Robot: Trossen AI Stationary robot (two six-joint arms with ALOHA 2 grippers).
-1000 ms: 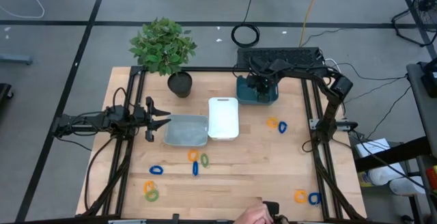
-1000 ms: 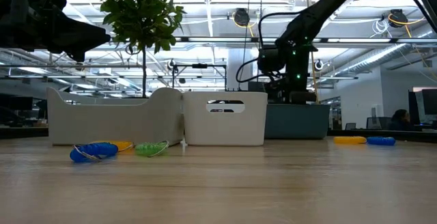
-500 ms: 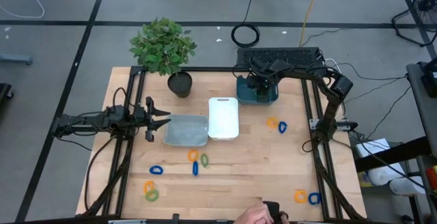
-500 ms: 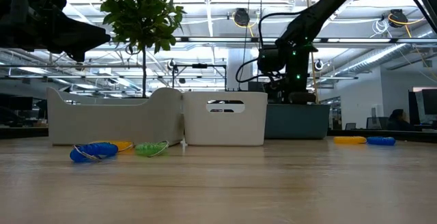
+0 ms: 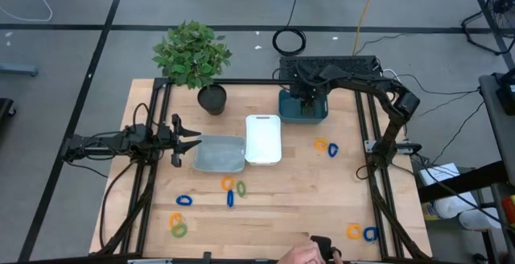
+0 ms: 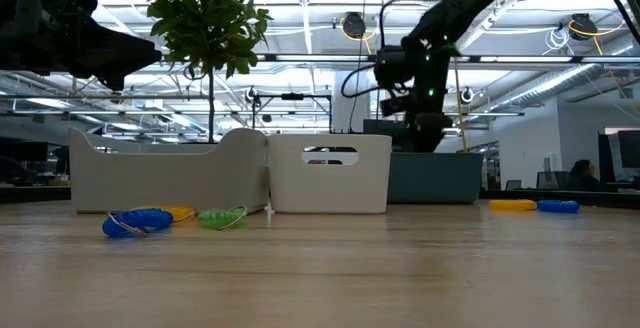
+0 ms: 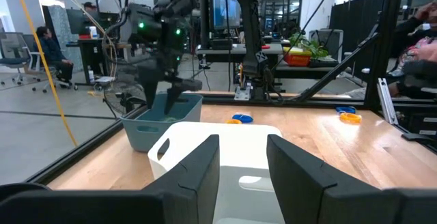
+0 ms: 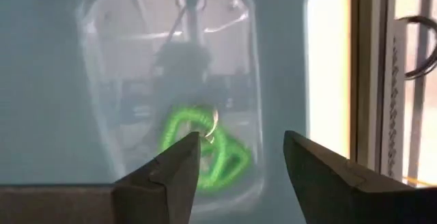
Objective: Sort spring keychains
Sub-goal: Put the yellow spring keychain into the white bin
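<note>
My right gripper [image 8: 239, 145] hangs open, pointing down over the teal tray [image 5: 303, 107] at the table's far right. Green spring keychains [image 8: 205, 145] lie on that tray's floor below its fingers. More spring keychains lie loose on the table: blue [image 5: 184, 200], orange [image 5: 228, 183], green [image 5: 241, 188], an orange and green pair [image 5: 177, 225], an orange and blue pair [image 5: 327, 146], and another pair [image 5: 362, 233]. My left gripper [image 5: 193, 142] waits open and level at the table's left, facing the grey tray [image 5: 219, 153].
A white tray [image 5: 263, 138] stands between the grey and teal trays. A potted plant [image 5: 193, 55] stands at the far left, and a black cable coil [image 5: 289, 42] lies on the floor beyond the table. A person's hand [image 5: 302, 252] shows at the near edge.
My right gripper has risen straight up over the teal tray, staying above the same spot.
</note>
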